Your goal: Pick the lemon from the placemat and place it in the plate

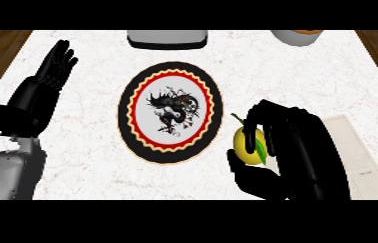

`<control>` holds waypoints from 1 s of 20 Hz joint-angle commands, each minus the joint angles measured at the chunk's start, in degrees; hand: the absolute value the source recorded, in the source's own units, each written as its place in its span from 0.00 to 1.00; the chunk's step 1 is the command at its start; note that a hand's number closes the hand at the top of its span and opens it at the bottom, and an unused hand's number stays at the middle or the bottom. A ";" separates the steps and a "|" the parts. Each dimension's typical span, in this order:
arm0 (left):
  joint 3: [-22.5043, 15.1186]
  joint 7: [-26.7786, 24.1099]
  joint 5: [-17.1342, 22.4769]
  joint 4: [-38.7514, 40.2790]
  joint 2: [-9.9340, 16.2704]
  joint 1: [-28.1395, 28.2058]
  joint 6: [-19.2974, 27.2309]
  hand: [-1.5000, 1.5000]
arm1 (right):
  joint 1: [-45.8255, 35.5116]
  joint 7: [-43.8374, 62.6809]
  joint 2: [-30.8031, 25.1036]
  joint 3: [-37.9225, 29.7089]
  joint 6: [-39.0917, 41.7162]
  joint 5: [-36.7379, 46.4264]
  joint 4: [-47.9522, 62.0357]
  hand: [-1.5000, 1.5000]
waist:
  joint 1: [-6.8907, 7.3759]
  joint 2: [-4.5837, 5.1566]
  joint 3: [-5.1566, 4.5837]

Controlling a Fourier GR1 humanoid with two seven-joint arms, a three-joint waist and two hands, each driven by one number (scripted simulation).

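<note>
Two black hands are showing in your head view, and only one of them is carrying anything. Your right hand (284, 152) is sitting low at the right side of the counter, its fingers curling over the top of the lemon (246, 143) and its thumb coming in from below, so the fruit is being pinched between them. You are seeing the lemon as a yellow oval with a small green stem at its upper end and a green leaf lying along its right side, partly tucked under the fingers. It is sitting just beside the right rim of the plate (131, 121), near it but not over it; whether it is resting on the counter or being lifted clear of it is something you cannot tell from this angle. The plate is lying in the middle of the white marbled counter (88, 177), showing a dark outer band, a red and cream scalloped ring, and a black figure on its white centre. The pale placemat (353, 147) is peeking out to the right of your forearm, mostly hidden behind it. Your left hand (52, 69) is resting at the left edge, fingers straight and pointing up, holding nothing and well apart from the plate. At the far edge of the counter a grey boxy object (167, 39) is sitting above the plate, and a pale bowl (295, 37) is showing to its right, cut off by the view.
</note>
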 commanded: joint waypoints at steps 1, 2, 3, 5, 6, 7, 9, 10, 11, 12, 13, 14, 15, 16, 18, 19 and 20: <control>-0.98 -3.05 -1.48 0.67 -1.75 2.50 -0.17 0.50 | -10.30 3.44 3.58 0.07 -3.57 -2.05 9.40 1.00 | 0.14 0.07 0.03; -2.18 0.38 -2.06 -0.74 -2.95 -0.04 1.41 0.50 | -10.16 3.54 3.62 2.15 -5.48 -2.22 11.65 1.00 | -0.02 0.04 0.06; -0.13 -0.95 -0.78 1.72 -1.29 -1.15 -0.14 0.50 | -12.18 2.05 3.65 2.43 -11.29 -1.72 17.94 1.00 | 0.28 0.19 0.05; -1.57 4.92 -1.96 -1.72 -2.51 -3.15 2.47 0.50 | -16.35 6.73 3.70 4.71 -12.74 -5.16 20.28 1.00 | 0.34 0.04 0.06; 0.32 1.82 -0.80 0.40 -0.05 -2.47 -0.63 0.50 | -15.67 4.07 3.71 5.06 -17.30 -4.93 26.02 1.00 | 0.52 0.18 0.06; -0.38 3.75 -0.01 -3.09 -1.01 -1.83 -0.14 0.50 | -19.27 5.77 3.73 6.90 -19.08 -5.91 29.54 1.00 | 1.16 0.15 0.05; -0.39 2.88 -0.94 -0.83 -1.12 -2.33 -0.25 0.50 | -24.48 6.73 3.74 6.21 -21.94 -8.98 35.14 1.00 | 0.88 0.23 0.05; -0.11 3.48 -0.19 -1.36 -0.48 -2.77 -1.16 0.50 | -25.73 6.62 3.75 6.59 -24.41 -8.94 39.44 1.00 | 1.14 0.28 0.04; -1.92 1.07 -2.09 -2.51 -2.26 0.77 -0.14 0.50 | -26.03 2.97 3.75 6.10 -26.59 -8.47 44.18 1.00 | 1.43 0.35 0.04; -0.29 3.03 -0.24 -3.76 -1.64 0.31 -0.48 0.50 | -30.69 6.87 3.76 5.76 -25.57 -11.57 45.42 1.00 | 1.38 0.21 0.04; -0.50 1.06 -2.22 -0.43 -1.63 -1.91 0.20 0.50 | -32.13 4.87 3.76 5.30 -26.35 -11.06 49.86 1.00 | 1.13 0.37 0.03; -1.53 0.75 -2.96 -0.05 -3.21 -1.79 1.16 0.50 | -32.49 3.79 3.76 7.05 -28.91 -11.48 52.82 1.00 | 1.06 0.36 0.04; -0.40 -1.05 -1.42 2.85 -2.47 -2.37 -1.10 0.50 | -33.03 4.81 3.76 9.12 -28.21 -12.50 52.86 1.00 | 0.67 0.29 0.03; 0.49 1.40 -1.51 1.55 -1.12 -5.19 -0.46 0.50 | -37.09 2.57 3.77 6.66 -30.82 -13.81 59.09 1.00 | 1.48 0.52 0.04; 0.98 3.00 -0.64 0.54 -0.59 -4.63 -1.30 0.50 | -35.33 -0.78 3.77 9.66 -33.71 -15.62 63.68 1.00 | 1.33 0.43 0.05; -0.89 3.49 -1.91 -1.84 -1.78 -2.53 -0.65 0.50 | -37.44 -0.55 3.77 10.97 -34.29 -16.73 65.80 1.00 | 1.54 0.35 0.06; -0.70 1.48 -1.71 -0.50 -2.33 -2.14 -0.79 0.50 | -38.08 -1.52 3.77 11.67 -33.40 -18.57 68.43 1.00 | 1.89 0.50 0.04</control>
